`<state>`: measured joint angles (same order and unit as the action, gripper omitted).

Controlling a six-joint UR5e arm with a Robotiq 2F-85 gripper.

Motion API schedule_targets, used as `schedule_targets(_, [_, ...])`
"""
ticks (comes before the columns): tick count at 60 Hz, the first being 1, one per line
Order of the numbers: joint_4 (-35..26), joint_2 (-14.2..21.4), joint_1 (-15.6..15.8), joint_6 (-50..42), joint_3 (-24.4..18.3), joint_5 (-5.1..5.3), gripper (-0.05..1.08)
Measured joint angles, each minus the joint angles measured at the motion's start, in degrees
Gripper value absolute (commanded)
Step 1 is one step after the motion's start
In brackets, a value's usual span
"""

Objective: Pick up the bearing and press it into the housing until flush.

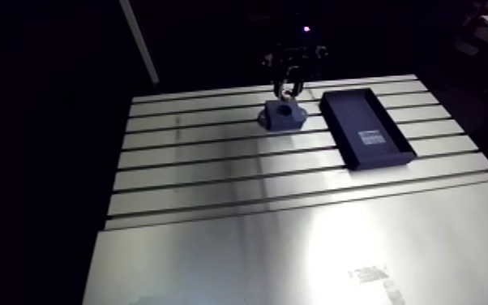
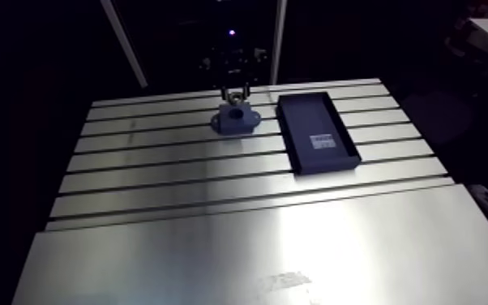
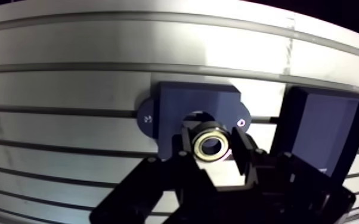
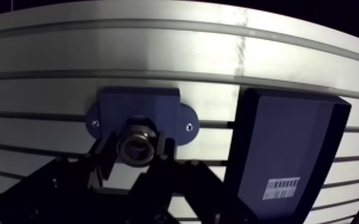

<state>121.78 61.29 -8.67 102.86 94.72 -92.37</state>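
A dark tray (image 2: 306, 118) lies on the table (image 2: 215, 235).

Arm view: high and set back, looking down across the slotted worktop (image 1: 296, 243) toward its far edge; hand (image 1: 286, 88) small and distant. Wrist view: close, looking down past the hand onto the housing (image 3: 182, 98), which sits mid-frame. Shared by both views: housing, dark tray (image 4: 289, 137) just beside it, surrounding worktop slots. Each pair's two eyes slightly offset sideways
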Motion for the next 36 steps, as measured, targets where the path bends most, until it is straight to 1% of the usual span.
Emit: schedule_targets(36, [0.27, -2.05, 0.22, 0.17, 0.11, 0.13, 0.80])
